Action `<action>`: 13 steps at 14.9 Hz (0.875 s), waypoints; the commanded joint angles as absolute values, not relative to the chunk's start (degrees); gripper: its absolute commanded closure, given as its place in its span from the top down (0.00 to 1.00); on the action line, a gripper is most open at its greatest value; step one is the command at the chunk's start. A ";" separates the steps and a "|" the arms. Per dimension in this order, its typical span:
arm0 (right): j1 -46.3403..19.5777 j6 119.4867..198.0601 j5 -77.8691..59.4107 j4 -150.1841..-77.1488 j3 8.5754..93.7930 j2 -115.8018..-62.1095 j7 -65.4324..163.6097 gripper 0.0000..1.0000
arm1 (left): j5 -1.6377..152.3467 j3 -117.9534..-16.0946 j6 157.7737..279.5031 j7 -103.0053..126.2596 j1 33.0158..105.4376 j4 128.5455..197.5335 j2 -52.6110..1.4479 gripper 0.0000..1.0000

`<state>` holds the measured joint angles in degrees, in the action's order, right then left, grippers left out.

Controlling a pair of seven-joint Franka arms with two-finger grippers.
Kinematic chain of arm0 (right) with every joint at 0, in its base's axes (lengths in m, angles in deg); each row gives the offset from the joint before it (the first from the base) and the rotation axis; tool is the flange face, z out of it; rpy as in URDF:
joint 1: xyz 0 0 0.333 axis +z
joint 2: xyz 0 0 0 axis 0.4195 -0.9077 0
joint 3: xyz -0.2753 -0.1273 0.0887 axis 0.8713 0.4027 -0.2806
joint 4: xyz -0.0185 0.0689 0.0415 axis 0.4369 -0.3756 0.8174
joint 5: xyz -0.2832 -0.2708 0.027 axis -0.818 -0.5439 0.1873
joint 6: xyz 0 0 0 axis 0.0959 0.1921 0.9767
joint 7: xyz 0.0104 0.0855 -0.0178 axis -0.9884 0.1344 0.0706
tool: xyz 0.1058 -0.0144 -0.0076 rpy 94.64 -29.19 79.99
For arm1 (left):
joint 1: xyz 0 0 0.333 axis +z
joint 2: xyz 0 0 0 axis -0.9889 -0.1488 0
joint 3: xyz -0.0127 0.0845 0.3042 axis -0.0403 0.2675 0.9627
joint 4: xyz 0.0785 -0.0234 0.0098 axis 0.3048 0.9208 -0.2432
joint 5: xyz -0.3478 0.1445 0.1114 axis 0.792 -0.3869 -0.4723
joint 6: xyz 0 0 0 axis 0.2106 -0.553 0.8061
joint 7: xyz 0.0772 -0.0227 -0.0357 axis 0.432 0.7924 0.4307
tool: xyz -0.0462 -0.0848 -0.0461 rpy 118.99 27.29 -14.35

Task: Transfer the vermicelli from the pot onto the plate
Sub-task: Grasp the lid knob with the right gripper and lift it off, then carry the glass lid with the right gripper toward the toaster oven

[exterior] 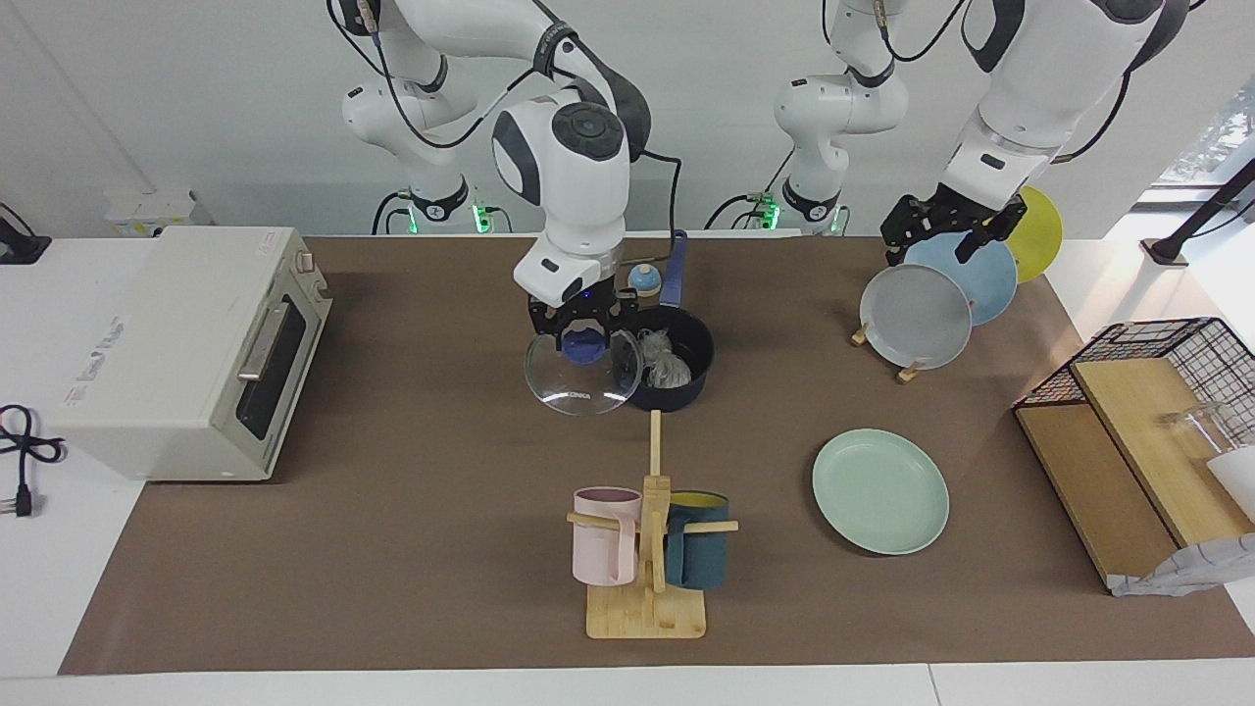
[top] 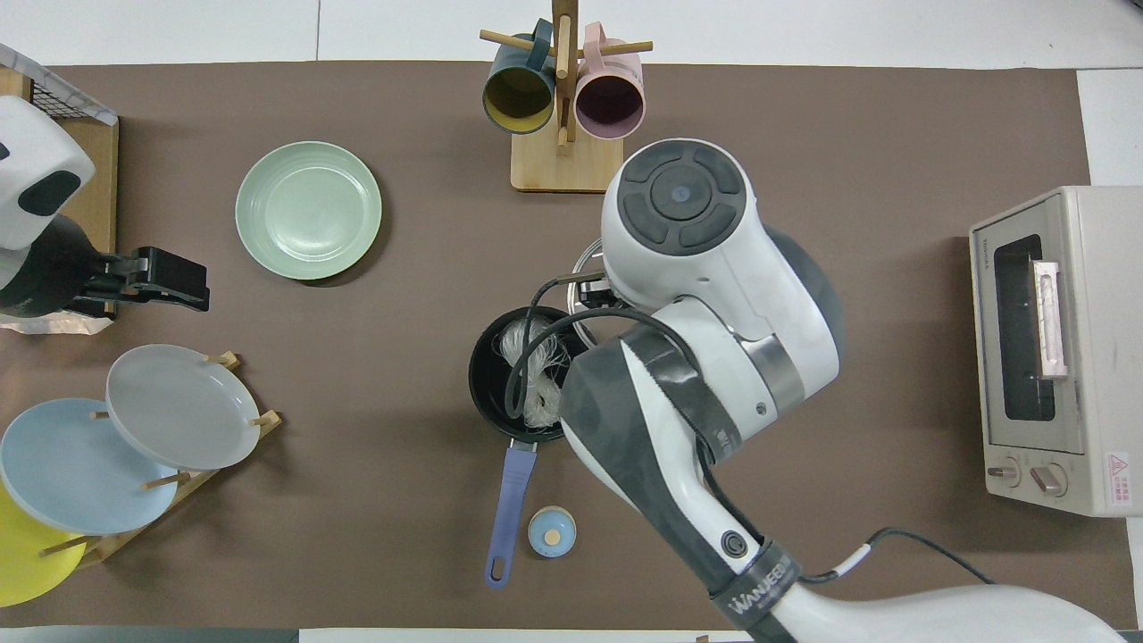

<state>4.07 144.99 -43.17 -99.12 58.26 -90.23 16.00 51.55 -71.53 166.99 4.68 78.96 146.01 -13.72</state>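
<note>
The dark navy pot (exterior: 678, 392) (top: 489, 388) stands mid-table, uncovered, its long blue handle (top: 509, 509) pointing toward the robots. Whitish vermicelli (exterior: 665, 361) (top: 536, 379) lies inside it. My right gripper (exterior: 585, 328) is shut on the blue knob of a glass lid (exterior: 578, 382), which it holds tilted just beside the pot, toward the right arm's end. In the overhead view the arm hides that gripper. The mint-green plate (exterior: 880, 490) (top: 308, 210) lies bare, farther from the robots, toward the left arm's end. My left gripper (exterior: 936, 245) (top: 192, 283) waits open over the plate rack.
A rack (exterior: 912, 368) holds grey (exterior: 917, 314), light blue and yellow plates. A wooden mug tree (exterior: 647, 608) with pink and teal mugs stands farther out than the pot. A toaster oven (exterior: 186, 343) sits at the right arm's end. A small blue round knob-like piece (top: 551, 531) lies by the pot handle.
</note>
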 commanded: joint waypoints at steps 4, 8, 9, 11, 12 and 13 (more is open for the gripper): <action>-8.44 145.33 -43.34 -106.32 57.68 -86.45 31.66 0.45 | 51.62 -71.99 166.74 4.71 79.86 146.48 -12.80 1.00; -15.47 147.51 -43.33 -111.59 57.68 -84.52 41.07 0.45 | 51.62 -71.99 166.83 4.71 79.86 146.48 -12.80 1.00; -16.53 149.00 -43.33 -112.65 57.68 -84.08 42.92 0.45 | 51.62 -71.99 166.83 4.71 79.86 146.48 -12.80 1.00; -17.51 153.56 -43.33 -116.94 57.68 -82.85 44.51 0.45 | 51.62 -71.99 166.83 4.71 79.86 146.48 -12.80 1.00; -18.29 156.55 -43.33 -119.75 57.68 -82.06 44.60 0.45 | 51.62 -71.99 166.74 4.71 79.86 146.48 -12.80 1.00; -18.39 160.23 -43.33 -122.91 57.77 -81.18 45.39 0.45 | 51.62 -71.99 166.74 4.71 79.86 146.48 -12.80 1.00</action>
<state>-17.29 153.77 -43.18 -114.79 58.45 -85.39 43.61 51.55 -71.53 166.99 4.68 78.96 146.01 -13.72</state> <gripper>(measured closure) 0.339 0.000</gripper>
